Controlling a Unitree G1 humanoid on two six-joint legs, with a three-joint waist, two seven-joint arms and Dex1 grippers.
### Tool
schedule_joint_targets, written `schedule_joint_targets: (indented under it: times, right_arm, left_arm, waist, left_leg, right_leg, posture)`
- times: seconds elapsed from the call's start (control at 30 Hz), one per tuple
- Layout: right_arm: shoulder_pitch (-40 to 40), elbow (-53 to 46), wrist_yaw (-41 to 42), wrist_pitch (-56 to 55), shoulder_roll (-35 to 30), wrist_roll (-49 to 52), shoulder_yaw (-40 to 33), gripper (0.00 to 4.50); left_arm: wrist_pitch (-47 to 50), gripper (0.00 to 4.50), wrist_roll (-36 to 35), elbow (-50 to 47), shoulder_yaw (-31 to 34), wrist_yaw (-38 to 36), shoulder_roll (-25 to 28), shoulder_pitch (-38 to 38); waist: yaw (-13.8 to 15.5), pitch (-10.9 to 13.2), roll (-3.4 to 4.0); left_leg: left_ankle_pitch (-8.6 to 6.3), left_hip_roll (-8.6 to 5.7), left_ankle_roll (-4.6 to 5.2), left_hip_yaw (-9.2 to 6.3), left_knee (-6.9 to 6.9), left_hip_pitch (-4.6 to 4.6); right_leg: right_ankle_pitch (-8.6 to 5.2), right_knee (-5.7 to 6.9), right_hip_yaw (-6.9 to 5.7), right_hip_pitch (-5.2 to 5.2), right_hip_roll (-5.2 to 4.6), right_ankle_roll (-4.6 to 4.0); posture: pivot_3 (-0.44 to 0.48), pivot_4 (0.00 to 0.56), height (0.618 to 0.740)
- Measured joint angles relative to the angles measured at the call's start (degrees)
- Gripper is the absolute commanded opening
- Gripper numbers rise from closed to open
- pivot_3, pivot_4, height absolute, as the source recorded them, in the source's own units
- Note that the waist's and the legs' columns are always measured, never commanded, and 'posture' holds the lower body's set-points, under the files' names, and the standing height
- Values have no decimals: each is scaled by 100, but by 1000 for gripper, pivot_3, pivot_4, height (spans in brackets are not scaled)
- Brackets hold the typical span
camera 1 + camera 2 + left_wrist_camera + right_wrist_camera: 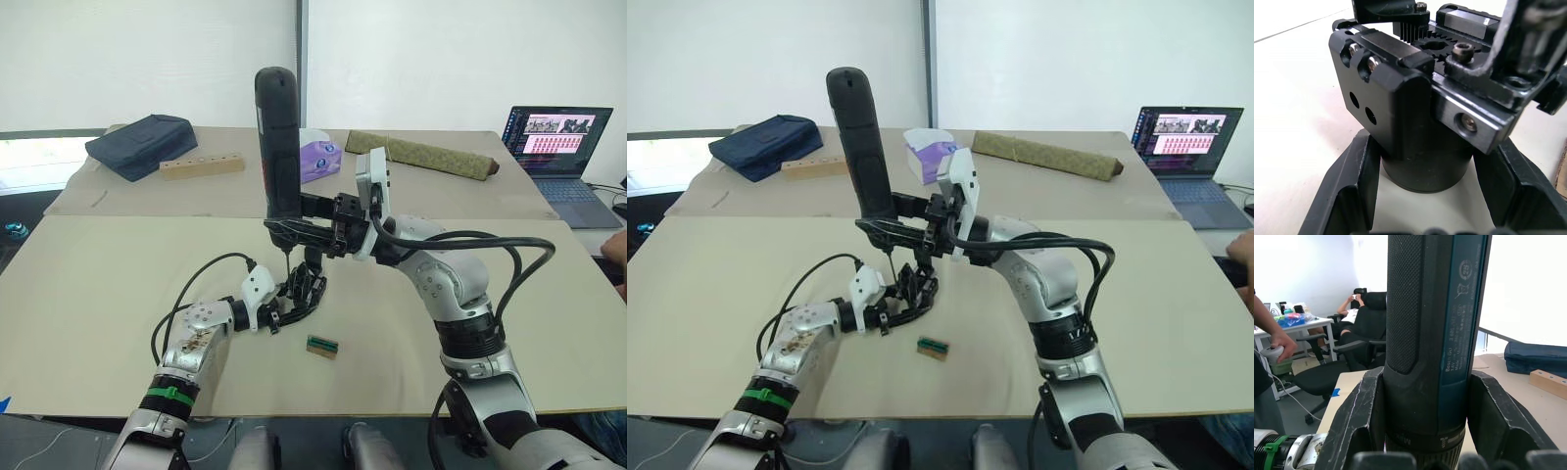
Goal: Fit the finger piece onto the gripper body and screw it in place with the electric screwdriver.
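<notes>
Driving: the screw step looks to be in hand, with the tool stood over the part and the part braced from the left.
Right gripper (pixel 306 227): clamped on the lower barrel of the electric screwdriver (pixel 278 137), a black finger (pixel 1354 423) pressed to each side, so the jaws stay about half open.
Why upright: the barrel stands nearly vertical, rounded end up, thin bit pointing down, which I judge is meant to line the bit with a screw axis.
Left gripper (pixel 284 311): reaching in low from the near left, its fingers (pixel 1344 191) set around the round base of the gripper body (pixel 306 290) and touching or nearly touching its wall (a bracing hold, by the look of it, against the twist of the driver).
Gripper body: on the table (pixel 98 294) near its middle, directly below the bit; the left wrist view shows its geared top and screw heads.
Bit contact: whether the tip is seated in a screw cannot be told.
Finger piece: a pointed black part rises from the body, and I cannot tell it apart from the rest, so fitted or not is unclear.
Nearby: a small green-and-brown block (pixel 322 345) lies just near-right of the body, apart from it.
Farther out: a wooden block (pixel 202 165), dark pouch (pixel 142 144) and olive roll (pixel 421 155) sit along the far edge; a laptop (pixel 556 147) at the far right.
</notes>
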Motion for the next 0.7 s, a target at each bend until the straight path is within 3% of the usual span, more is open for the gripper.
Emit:
schedule_joint_targets:
  times: [0.7]
  right_arm:
    - [79,26,34,-121,2,-55,16,1907]
  left_arm:
    - [0,2269,-2,7,-1,-1,0,-4]
  waist:
    - [0,0,0]
  left_leg:
    - [0,0,0,0,0,0]
  right_leg:
    - [0,0,0,0,0,0]
  posture:
    - [0,150,740]
